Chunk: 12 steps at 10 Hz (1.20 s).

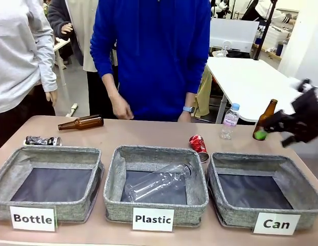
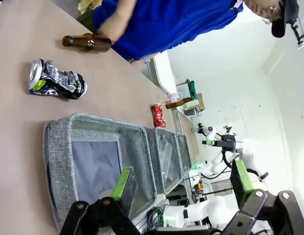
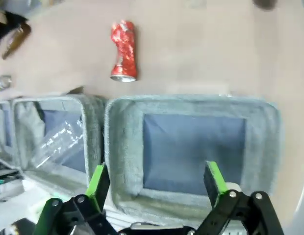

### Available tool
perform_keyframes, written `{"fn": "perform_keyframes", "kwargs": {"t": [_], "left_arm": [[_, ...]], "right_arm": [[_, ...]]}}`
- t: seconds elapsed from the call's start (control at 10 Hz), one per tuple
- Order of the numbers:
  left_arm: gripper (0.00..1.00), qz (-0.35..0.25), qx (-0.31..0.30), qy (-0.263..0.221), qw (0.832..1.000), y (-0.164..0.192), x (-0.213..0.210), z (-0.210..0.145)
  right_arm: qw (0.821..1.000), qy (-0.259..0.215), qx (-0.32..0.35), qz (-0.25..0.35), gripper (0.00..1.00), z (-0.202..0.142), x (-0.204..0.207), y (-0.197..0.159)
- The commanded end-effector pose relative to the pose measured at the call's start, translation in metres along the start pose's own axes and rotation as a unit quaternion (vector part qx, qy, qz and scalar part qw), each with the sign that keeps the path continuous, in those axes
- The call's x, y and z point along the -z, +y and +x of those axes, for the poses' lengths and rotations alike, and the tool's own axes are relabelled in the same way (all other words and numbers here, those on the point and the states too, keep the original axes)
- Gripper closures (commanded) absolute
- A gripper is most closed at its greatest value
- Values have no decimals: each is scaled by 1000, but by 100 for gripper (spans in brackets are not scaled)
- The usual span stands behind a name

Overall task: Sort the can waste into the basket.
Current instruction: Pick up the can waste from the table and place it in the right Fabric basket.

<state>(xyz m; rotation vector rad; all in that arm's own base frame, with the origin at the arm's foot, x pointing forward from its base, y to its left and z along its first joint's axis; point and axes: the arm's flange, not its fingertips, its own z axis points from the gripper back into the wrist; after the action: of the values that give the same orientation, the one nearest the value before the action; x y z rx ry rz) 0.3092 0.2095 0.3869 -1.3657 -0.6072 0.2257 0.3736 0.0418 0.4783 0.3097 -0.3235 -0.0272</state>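
Can basket [image 1: 236, 218]: dark floor in full view. Plastic bin [image 1: 114, 174] beside it: clear bottle [image 1: 156, 183] lying inside. Red can [image 1: 198, 146] on table just behind Can basket's far left corner. Black can [image 1: 42, 140] well left of it. Left gripper [image 2: 182, 176], right gripper [image 3: 156, 171]: fingers wide, gripping nothing. Front view blurs right gripper.

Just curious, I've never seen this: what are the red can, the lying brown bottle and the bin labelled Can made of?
The red can looks like thin metal: shiny, crumpled, silver end. The brown bottle looks like glass, glossy and translucent, though plastic is possible. The bin looks like grey woven fabric: matte, speckled, soft rim.
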Motion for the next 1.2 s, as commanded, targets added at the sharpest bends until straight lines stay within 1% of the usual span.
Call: {"fn": "perform_keyframes", "kwargs": {"t": [0.0,0.1,0.3,0.4,0.5,0.7,0.9,1.0,1.1], "left_arm": [[0,-11,13,-5,1000,0,-1,-1],[0,-11,13,-5,1000,0,-1,-1],[0,-11,13,-5,1000,0,-1,-1],[0,-11,13,-5,1000,0,-1,-1],[0,-11,13,-5,1000,0,-1,-1],[0,-11,13,-5,1000,0,-1,-1],[0,-11,13,-5,1000,0,-1,-1],[0,-11,13,-5,1000,0,-1,-1],[0,-11,13,-5,1000,0,-1,-1]], "right_arm": [[997,1,-20,-76,0,41,15,50],[994,7,-36,-99,0,53,28,73],[986,-7,-41,-159,0,76,57,114],[981,-14,-47,-188,0,92,78,130],[982,-5,-60,-178,0,106,96,140],[981,7,-63,-185,0,120,129,152],[979,19,-51,-197,0,128,169,150],[981,38,-49,-182,0,126,187,149],[982,46,-46,-180,0,126,201,148]]}}
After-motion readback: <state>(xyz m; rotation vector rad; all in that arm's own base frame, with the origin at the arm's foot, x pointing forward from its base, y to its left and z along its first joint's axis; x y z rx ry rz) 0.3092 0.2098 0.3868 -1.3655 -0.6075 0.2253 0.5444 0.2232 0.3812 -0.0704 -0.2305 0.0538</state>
